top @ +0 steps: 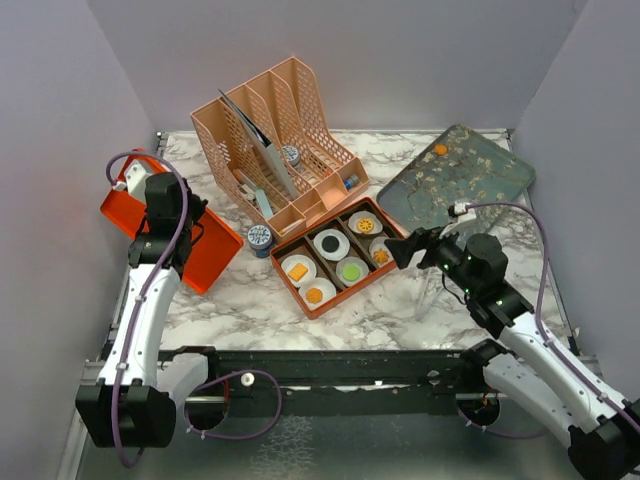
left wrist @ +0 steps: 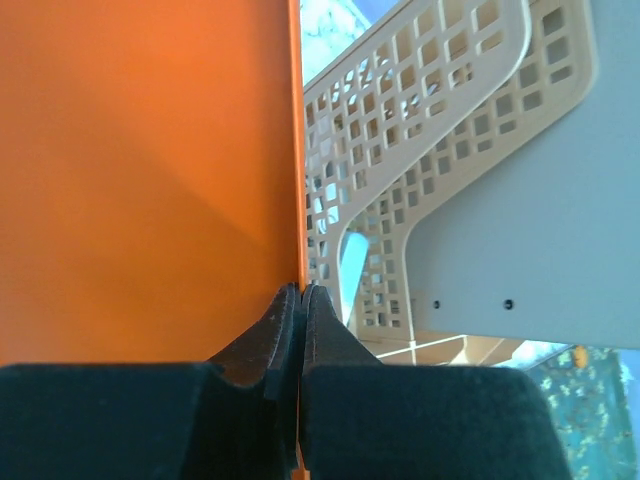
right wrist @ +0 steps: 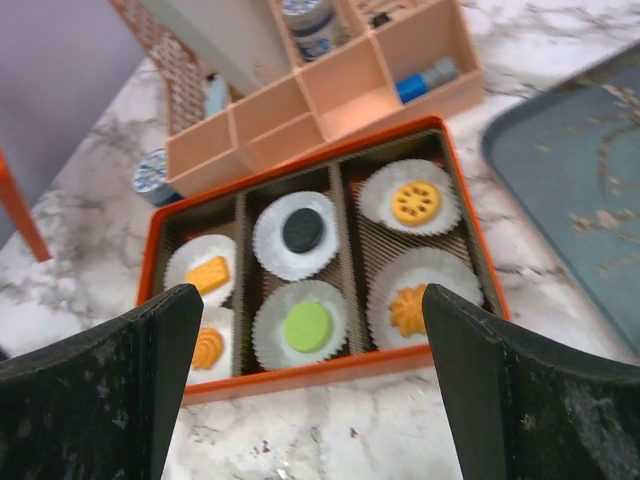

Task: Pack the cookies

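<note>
An orange box [top: 304, 301] in mid-table holds six cookies in white paper cups: a black round [right wrist: 301, 230], a green round [right wrist: 307, 326], a yellow-orange square [right wrist: 208, 274] and orange rounds [right wrist: 415, 201]. One more orange cookie [top: 440, 149] lies on the dark tray. My right gripper [top: 400, 248] is open and empty, hovering just right of the box; in the right wrist view its fingers [right wrist: 130, 370] frame the box's near edge. My left gripper [left wrist: 301, 292] is shut on the edge of the orange lid [left wrist: 140, 170], held tilted at the left [top: 215, 255].
A peach mesh desk organizer [top: 280, 130] stands behind the box. A round blue-and-white tin [top: 260, 238] sits between lid and box. A dark floral tray [top: 470, 180] lies at the back right. Grey walls close in on three sides.
</note>
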Robot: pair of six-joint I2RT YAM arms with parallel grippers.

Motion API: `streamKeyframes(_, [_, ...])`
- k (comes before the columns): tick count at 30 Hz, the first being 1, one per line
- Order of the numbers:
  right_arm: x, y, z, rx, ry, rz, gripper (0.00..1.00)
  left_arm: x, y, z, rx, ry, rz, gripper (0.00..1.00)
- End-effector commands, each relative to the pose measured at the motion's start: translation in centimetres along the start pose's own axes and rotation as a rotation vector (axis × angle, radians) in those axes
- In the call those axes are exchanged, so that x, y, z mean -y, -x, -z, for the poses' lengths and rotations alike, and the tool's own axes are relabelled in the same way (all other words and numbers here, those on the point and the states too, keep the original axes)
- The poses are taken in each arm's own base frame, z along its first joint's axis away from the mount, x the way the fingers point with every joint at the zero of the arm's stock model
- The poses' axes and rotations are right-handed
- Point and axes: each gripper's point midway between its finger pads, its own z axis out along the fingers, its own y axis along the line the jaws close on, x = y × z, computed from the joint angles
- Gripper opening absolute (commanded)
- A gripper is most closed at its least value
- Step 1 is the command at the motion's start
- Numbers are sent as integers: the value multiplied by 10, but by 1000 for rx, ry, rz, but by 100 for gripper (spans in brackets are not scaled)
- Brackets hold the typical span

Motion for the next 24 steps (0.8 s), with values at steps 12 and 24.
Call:
streamKeyframes(12, [-178, 57, -41, 312, 461, 306, 100, 110, 56, 96, 113, -410, 194, 0])
streamKeyframes(24, [-256, 56, -49, 574, 551, 476, 100, 157, 51, 139, 33, -681, 389, 0])
